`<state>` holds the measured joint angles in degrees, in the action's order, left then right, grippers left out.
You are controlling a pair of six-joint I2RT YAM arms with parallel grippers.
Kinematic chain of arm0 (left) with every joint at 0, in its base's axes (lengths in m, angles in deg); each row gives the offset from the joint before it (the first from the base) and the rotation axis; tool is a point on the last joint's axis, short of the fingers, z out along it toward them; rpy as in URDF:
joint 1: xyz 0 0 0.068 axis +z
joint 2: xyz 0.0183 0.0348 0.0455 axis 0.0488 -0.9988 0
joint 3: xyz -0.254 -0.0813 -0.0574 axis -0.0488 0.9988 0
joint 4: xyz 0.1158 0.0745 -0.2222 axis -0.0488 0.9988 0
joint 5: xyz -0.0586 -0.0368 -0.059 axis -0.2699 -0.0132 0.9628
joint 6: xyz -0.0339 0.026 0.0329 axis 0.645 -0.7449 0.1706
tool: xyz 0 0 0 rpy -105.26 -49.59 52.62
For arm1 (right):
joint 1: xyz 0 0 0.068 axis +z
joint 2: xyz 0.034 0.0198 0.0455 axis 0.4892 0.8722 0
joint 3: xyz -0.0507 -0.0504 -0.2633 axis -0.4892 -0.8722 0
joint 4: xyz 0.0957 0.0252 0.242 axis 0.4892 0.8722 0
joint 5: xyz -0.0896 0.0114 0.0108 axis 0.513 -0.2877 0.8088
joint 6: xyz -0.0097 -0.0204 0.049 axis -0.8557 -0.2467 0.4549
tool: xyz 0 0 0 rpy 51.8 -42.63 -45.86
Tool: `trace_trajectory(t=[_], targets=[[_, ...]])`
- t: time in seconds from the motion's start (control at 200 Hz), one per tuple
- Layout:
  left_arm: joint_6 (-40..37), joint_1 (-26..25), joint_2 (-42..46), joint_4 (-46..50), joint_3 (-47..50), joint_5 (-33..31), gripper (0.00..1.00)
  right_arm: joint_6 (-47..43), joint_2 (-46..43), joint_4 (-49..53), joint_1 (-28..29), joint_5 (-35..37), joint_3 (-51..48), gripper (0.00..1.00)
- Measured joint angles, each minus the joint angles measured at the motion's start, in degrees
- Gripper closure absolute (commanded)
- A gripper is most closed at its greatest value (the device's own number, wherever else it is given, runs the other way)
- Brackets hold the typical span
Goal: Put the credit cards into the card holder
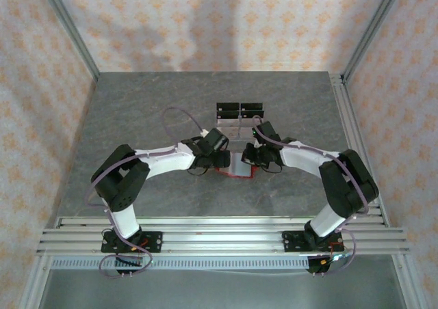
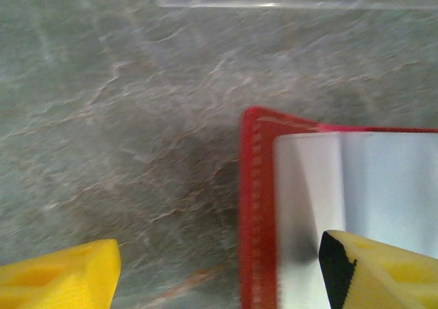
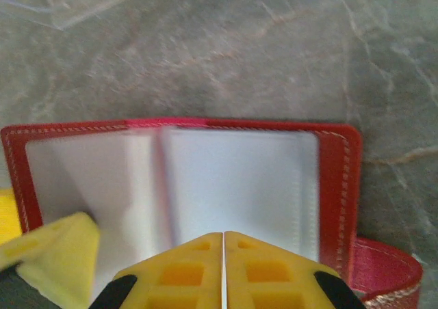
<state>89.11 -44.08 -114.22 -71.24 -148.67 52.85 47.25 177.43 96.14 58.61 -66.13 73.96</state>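
From above, the open card holder (image 1: 235, 167) lies on the surface (image 1: 137, 104) between both arms, near the clear stand (image 1: 239, 111). Left wrist: the left pincer (image 2: 219, 261) stands released, straddling its red edge. Right wrist: the right pincer (image 3: 224, 254) is clenched over the pale sleeves; dragging there could slide the holder or fold it shut.

Looking down on a grey veined table (image 1: 137, 111), walled in by pale patterned wallpaper (image 1: 205, 22). Seeing a clear stand (image 1: 239, 123) sitting just above frame centre, carrying black blocks (image 1: 239, 109), perhaps four. Noting metal rails (image 1: 219, 230) running across the lower frame. Catching the stand's transparent edge along the top of the left wrist view.
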Motion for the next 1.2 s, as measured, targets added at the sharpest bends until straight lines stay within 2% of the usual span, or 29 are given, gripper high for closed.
trace_trajectory(t=[0.28,0.706,0.786,0.921,1.026,1.096,1.201], targets=[[-0.09,-0.33,-1.46,1.92,0.79,-2.86,0.24,0.24,-0.59,-1.84,0.37,0.0,-4.07,0.91],[-0.13,-0.37,2.16,-0.92,5.92,-3.56,0.23,2.75,-2.08,-2.19,5.11,0.83,-5.77,0.89],[0.04,-0.37,2.75,-0.81,6.4,-3.54,0.22,2.36,-2.21,-0.48,5.14,1.31,-4.74,0.84],[0.61,-0.37,3.43,0.7,6.36,-3.54,0.17,-0.33,-2.21,5.27,5.01,1.57,2.6,0.61],[1.55,-0.37,5.01,2.89,5.88,-3.65,0.06,-3.65,-2.49,8.96,4.0,1.7,11.13,0.48],[2.25,-0.37,6.56,4.07,4.87,-4.22,0.0,-6.69,-2.54,11.61,2.49,2.05,16.94,0.42],[3.23,-0.09,9.09,5.05,2.75,-5.33,0.0,-12.17,-1.66,15.98,-0.87,2.32,25.05,0.38]])
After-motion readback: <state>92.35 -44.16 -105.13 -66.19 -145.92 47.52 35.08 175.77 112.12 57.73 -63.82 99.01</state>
